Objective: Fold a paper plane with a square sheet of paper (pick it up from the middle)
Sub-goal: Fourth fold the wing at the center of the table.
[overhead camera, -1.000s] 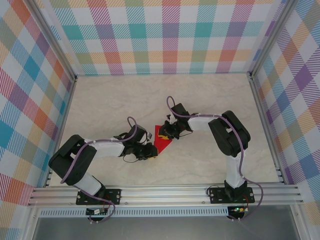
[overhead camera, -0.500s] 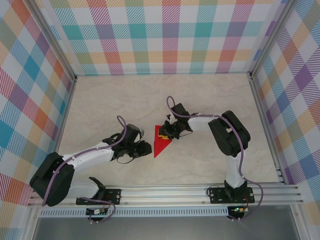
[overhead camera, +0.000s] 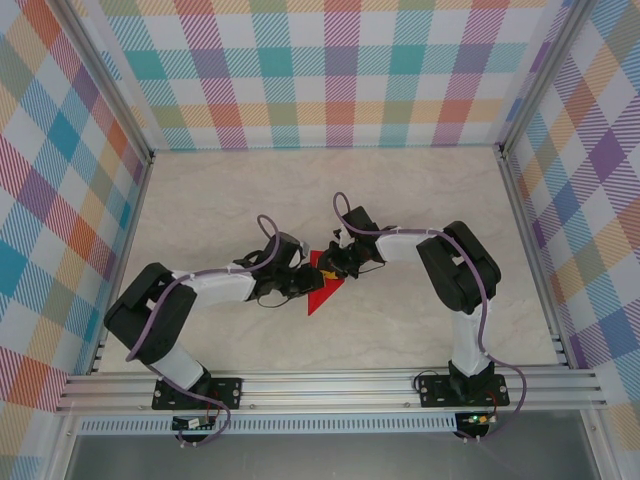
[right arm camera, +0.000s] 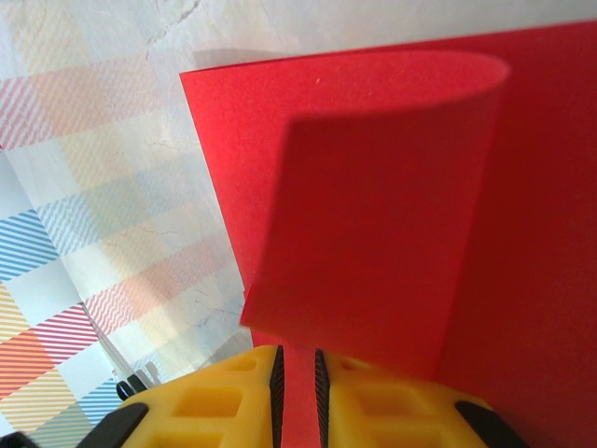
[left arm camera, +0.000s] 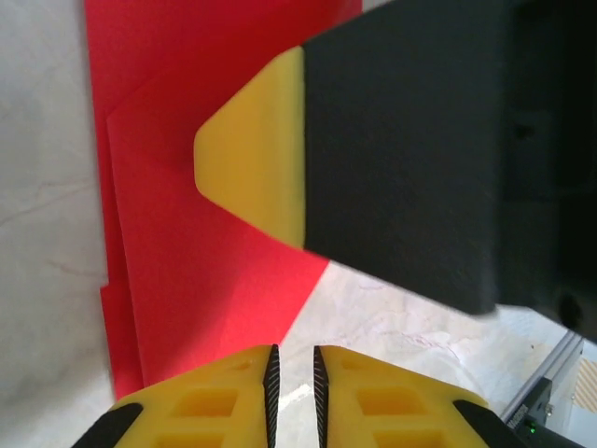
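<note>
Red and creased, the square sheet of paper [overhead camera: 318,297] lies at the middle of the pale marbled table [overhead camera: 220,210] in the top view. It narrows to a point aimed at the bottom of the frame. Two grippers meet over its upper part, so the full outline cannot be made out. The left gripper [overhead camera: 303,284] reaches in from the left and the right gripper [overhead camera: 333,268] from the upper right.

In the left wrist view, the yellow fingers [left arm camera: 215,411] at the bottom edge sit almost together with a thin slit between them. The sheet's [left arm camera: 187,261] slanting edge runs under the finger on the left of the frame. Whether they nip the paper I cannot tell. A black finger with a yellow fingertip [left arm camera: 250,177], probably the right gripper's, rests over the sheet at upper right and hides much of it.

In the right wrist view, the fingers [right arm camera: 215,411] at bottom centre stand slightly apart over red paper, which shows in the narrow gap. A flap [right arm camera: 373,233] curls up above them, and the sheet runs off the right and bottom edges.
</note>
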Robot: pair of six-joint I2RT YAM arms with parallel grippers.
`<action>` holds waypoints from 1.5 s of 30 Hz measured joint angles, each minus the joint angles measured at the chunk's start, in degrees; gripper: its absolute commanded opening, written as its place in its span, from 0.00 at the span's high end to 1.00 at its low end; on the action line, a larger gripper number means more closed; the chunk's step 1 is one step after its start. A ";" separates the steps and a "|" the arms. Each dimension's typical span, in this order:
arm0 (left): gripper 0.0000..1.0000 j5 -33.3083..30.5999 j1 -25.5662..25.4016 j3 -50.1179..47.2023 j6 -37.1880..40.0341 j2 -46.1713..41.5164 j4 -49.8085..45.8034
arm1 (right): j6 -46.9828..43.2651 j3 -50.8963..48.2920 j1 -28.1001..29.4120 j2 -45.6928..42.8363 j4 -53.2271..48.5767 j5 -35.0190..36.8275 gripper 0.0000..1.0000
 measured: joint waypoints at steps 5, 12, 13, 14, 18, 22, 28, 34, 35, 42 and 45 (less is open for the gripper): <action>0.87 -1.53 0.00 0.20 0.02 4.04 0.39 | 0.00 0.04 -0.02 0.04 -0.02 -0.07 0.81; 0.91 -2.82 0.00 -0.55 -0.04 4.31 1.07 | 0.00 0.31 -0.02 0.04 -0.35 -0.09 0.81; 0.92 -2.93 -0.02 -0.90 -0.04 4.13 1.36 | 0.00 0.46 0.00 0.04 -0.57 -0.02 0.81; 0.92 -3.04 -0.04 -1.27 -0.04 3.98 1.97 | 0.00 0.61 0.00 0.04 -0.81 0.04 0.81; 0.93 -3.06 -0.04 -2.08 -0.02 3.74 3.10 | -0.37 1.01 -0.11 -0.02 -1.68 1.07 0.90; 0.94 -3.06 -0.04 -2.45 -0.02 3.65 3.89 | -1.62 1.01 -0.17 -0.92 -2.78 2.56 0.99; 0.94 -3.04 -0.04 -2.58 -0.02 3.65 4.13 | -1.92 -0.37 -0.39 -4.96 -0.76 2.43 1.00; 0.94 -3.02 -0.04 -2.71 0.00 3.65 4.48 | -1.60 -2.93 0.52 -5.35 1.07 2.01 1.00; 0.95 -3.02 -0.04 -2.71 0.00 3.65 4.48 | -1.51 -2.99 0.74 -5.11 1.36 1.90 1.00; 0.95 -3.02 -0.04 -2.73 0.00 3.65 4.48 | -1.73 -2.97 1.03 -2.62 1.01 4.09 1.00; 0.95 -3.02 -0.04 -2.75 0.00 3.65 4.50 | -1.64 -2.95 0.68 -2.54 1.14 4.13 1.00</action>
